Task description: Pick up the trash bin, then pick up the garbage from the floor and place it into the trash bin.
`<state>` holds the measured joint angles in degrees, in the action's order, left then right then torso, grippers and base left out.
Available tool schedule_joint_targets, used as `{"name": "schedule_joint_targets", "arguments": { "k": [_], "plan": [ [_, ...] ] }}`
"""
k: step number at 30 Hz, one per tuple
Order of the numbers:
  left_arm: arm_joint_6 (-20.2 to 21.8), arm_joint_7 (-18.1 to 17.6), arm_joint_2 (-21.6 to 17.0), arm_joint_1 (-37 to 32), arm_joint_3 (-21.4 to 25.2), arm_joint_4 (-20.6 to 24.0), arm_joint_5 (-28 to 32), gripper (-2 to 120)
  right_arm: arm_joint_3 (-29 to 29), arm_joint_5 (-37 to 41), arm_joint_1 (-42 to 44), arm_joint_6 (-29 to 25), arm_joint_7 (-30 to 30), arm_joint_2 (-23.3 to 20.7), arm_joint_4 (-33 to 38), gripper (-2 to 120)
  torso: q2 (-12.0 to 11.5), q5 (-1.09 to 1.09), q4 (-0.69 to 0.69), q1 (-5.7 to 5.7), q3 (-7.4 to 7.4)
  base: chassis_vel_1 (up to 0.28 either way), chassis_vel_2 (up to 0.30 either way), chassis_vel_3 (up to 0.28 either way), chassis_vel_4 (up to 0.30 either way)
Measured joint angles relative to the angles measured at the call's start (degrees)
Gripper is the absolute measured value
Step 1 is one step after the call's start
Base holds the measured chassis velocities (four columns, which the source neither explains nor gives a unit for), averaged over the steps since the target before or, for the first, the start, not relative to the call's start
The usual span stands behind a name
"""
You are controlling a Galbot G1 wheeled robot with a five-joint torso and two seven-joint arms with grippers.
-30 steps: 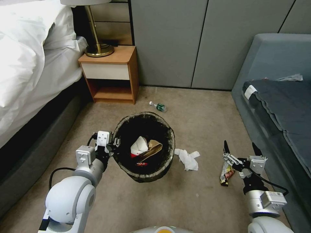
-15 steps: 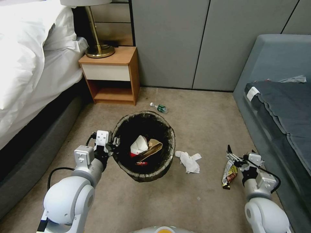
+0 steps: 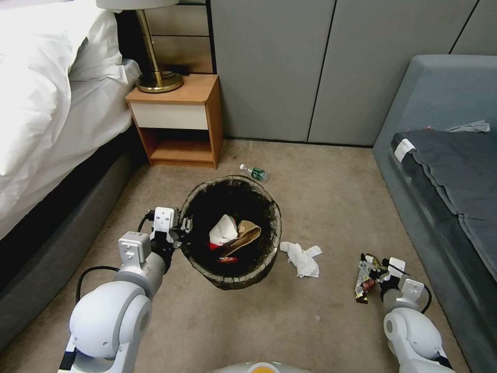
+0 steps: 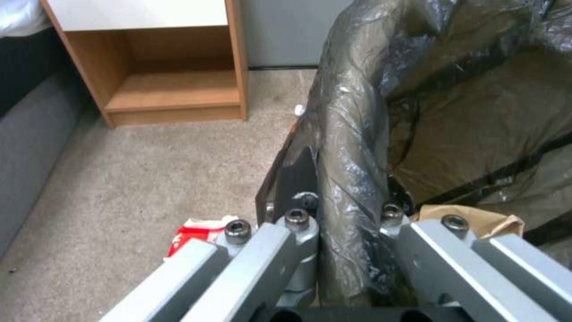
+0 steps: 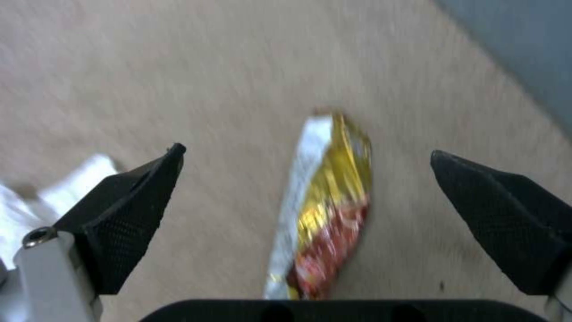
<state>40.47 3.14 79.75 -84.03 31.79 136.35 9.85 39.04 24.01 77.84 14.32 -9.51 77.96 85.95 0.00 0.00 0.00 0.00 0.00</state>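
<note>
The trash bin (image 3: 204, 269) is a round bin with a dark liner, held just off the carpet. My left gripper (image 3: 182, 231) is shut on its near-left rim; the left wrist view shows its fingers (image 4: 298, 232) clamped over the liner-wrapped rim (image 4: 348, 147). Inside lie a white carton (image 3: 222, 231) and a brown paper bag (image 3: 244, 235). My right gripper (image 3: 370, 262) is low over a gold-and-red snack wrapper (image 3: 361, 286). It is open, with the wrapper (image 5: 328, 210) lying between the spread fingers (image 5: 128, 210). A white tissue (image 3: 302, 259) and a small bottle (image 3: 253, 172) lie on the floor.
A wooden nightstand (image 3: 178, 119) with a lamp stands behind the bin, next to the bed (image 3: 46, 103) on the left. A grey sofa (image 3: 445, 171) runs along the right, close to my right arm. A red-and-white scrap (image 4: 194, 230) lies on the carpet beside the bin.
My right gripper has dropped from above the carpet down onto the snack wrapper, still open. The left gripper keeps holding the bin in place.
</note>
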Motion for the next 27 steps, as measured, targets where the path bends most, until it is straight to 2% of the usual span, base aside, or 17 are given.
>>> {"name": "schedule_joint_targets", "arguments": {
  "k": [2,7,11,27],
  "plan": [
    [0.05,-0.04,0.06,-0.02,-0.15,0.00,-0.09,2,-0.51,0.18,-1.33,-0.70,0.08,-0.11,-3.82,100,0.00,0.00,0.00,0.00,0.00,0.000,0.000,0.000,0.000],
    [0.09,-0.08,0.13,-0.05,-0.24,0.00,-0.18,2,-1.01,0.28,-3.13,-1.57,0.12,-0.13,-8.30,100,0.00,0.00,0.00,0.00,0.00,0.000,0.000,0.000,0.000],
    [0.11,-0.10,0.13,-0.05,-0.25,0.00,-0.21,2,-1.20,0.28,-3.59,-1.84,0.13,-0.17,-9.37,100,0.00,0.00,0.00,0.00,0.00,0.000,0.000,0.000,0.000],
    [0.21,-0.20,0.20,-0.28,-0.55,0.02,-0.76,2,-4.65,0.02,-12.34,-4.73,-0.11,-0.58,-21.39,100,0.00,0.00,0.01,0.00,0.00,0.000,0.000,0.000,0.000]
  ]
}}
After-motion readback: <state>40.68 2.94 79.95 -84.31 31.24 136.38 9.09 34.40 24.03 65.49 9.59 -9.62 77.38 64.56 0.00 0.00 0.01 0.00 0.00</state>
